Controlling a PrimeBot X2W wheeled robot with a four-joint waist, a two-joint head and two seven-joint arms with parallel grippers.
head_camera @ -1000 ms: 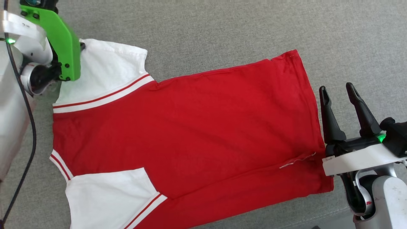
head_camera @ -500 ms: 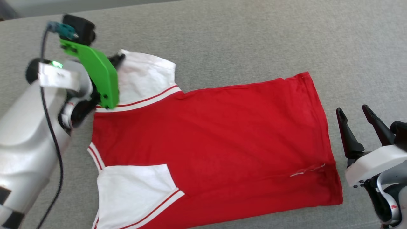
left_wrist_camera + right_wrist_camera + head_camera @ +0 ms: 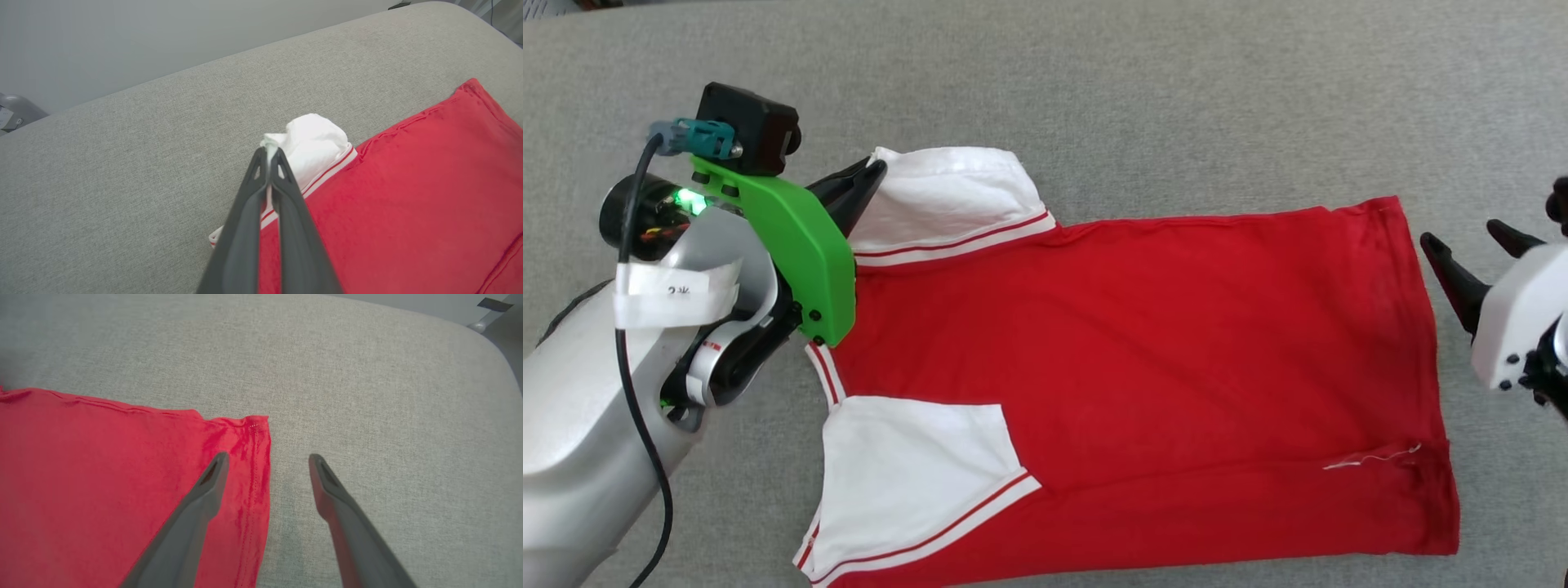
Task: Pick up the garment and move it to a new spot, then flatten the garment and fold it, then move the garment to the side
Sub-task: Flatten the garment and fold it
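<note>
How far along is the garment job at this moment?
Done: the garment lies flat on the grey cushion, its near side and near sleeve folded in. In hand: the left gripper is shut on the edge of the far white sleeve; the right gripper hangs open at the hem, holding nothing. Remaining: the rest of the folding, then moving it aside.

It looks like a robot test room rather than a home: a bare pale wall (image 3: 102, 41) stands behind a rounded worktop (image 3: 1176, 82) covered in grey woven cloth, and the arm (image 3: 580, 457) behind the left gripper (image 3: 876, 170) carries a green bracket (image 3: 800, 237), a loose cable (image 3: 627, 384) and a taped label (image 3: 674, 292).
</note>
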